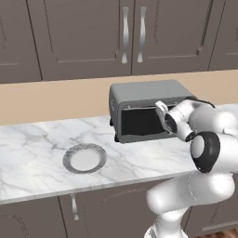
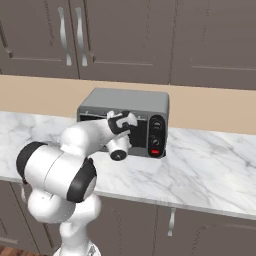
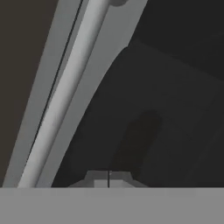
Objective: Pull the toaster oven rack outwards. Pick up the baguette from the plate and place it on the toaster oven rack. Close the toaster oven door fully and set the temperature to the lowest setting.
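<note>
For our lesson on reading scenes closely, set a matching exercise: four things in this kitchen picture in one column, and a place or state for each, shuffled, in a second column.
Things:
1. plate
2. toaster oven door
3. gripper
4. red button

Places or states:
A. shut, right up against the dark glass
B. lowest on the oven's black side panel
C. bare, on the marble counter beside the oven
D. raised against the oven's front

Pairs: 1-C, 2-D, 3-A, 4-B
</note>
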Tool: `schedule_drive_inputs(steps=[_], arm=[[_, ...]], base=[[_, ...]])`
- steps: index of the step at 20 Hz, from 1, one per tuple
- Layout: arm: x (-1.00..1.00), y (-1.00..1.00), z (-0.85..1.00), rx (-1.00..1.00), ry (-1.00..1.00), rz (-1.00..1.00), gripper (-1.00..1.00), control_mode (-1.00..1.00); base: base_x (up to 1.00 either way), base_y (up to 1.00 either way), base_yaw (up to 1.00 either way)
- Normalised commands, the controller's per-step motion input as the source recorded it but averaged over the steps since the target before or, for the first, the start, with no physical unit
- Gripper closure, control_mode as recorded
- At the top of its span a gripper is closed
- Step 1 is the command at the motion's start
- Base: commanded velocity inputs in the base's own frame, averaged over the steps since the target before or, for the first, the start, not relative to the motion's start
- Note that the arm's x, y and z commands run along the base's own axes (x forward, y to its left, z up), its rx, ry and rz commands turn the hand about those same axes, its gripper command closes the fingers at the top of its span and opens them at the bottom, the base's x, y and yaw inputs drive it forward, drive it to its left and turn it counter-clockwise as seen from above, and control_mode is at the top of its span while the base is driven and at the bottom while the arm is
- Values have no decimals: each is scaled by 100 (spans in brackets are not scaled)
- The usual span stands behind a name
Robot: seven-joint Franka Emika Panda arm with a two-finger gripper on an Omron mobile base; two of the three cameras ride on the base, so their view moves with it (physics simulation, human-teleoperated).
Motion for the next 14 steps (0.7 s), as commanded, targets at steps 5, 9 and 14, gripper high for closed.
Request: schedule_drive_inputs(steps=[5,9,14], arm=[[0,-55,6,13,23,0,100,-100],[-2,-71,14,17,18,0,100,-100],[-1,-84,29,20,20,-3,100,-100]], base=[[0,0,0],[0,0,0],[0,0,0]])
